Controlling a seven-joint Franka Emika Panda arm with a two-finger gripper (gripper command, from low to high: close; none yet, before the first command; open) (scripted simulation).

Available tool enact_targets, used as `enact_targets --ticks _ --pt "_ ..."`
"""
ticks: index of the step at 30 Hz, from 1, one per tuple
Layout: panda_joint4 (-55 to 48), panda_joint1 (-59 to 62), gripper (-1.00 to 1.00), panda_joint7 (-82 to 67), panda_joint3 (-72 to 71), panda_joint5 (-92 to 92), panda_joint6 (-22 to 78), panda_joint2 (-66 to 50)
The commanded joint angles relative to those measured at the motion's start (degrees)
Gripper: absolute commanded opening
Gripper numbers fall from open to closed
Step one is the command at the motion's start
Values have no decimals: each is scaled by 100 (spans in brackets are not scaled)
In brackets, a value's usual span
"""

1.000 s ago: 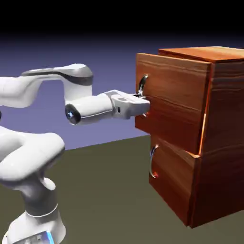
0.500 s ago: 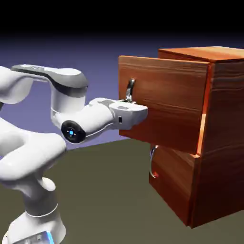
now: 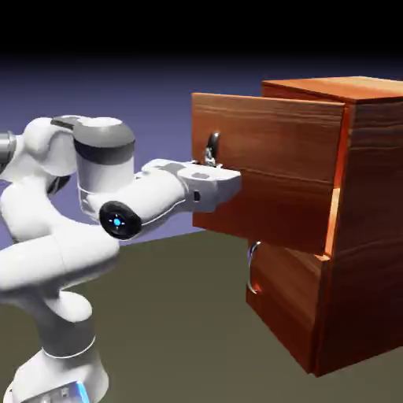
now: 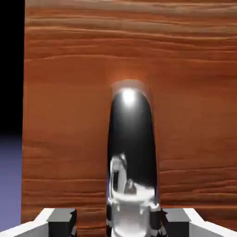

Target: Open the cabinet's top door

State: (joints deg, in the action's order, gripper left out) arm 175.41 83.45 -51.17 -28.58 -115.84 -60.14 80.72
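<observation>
The reddish-brown wood-grain cabinet [image 3: 370,220] stands at the exterior view's right. Its top door [image 3: 268,169] juts out well to the left of the cabinet body, swung open about its right edge. The gripper [image 3: 222,175] is open around the top door's curved silver handle [image 3: 212,147], whose upper part shows above the hand. In the hand view the handle [image 4: 131,152] fills the middle, rising against the door's wood [image 4: 185,92], and the two grey fingertips [image 4: 62,221] stand apart on either side of it at the bottom edge.
The lower panel [image 3: 287,303] sits flush in the cabinet with its own silver handle [image 3: 252,268]. The white arm [image 3: 71,236] folds back on the left over the dark olive table [image 3: 181,330].
The top door has swung further open, toward the exterior view's left. The gripper stayed at the handle, and the arm folded back with it.
</observation>
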Motion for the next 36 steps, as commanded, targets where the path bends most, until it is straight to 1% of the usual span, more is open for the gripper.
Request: enact_targets --ticks 1,7,14,25,36 --pt "-50 203 -100 -136 -26 142 240 -155" --pt "-639 1054 -100 -1241 192 1378 1356 -1400" --pt "-1551 1709 -100 -2539 97 2824 2033 -2853" --pt "-3264 2098 -100 -3960 -295 4824 2213 -5138" --pt "-5224 2016 -100 -4290 -776 6367 2194 -7422"
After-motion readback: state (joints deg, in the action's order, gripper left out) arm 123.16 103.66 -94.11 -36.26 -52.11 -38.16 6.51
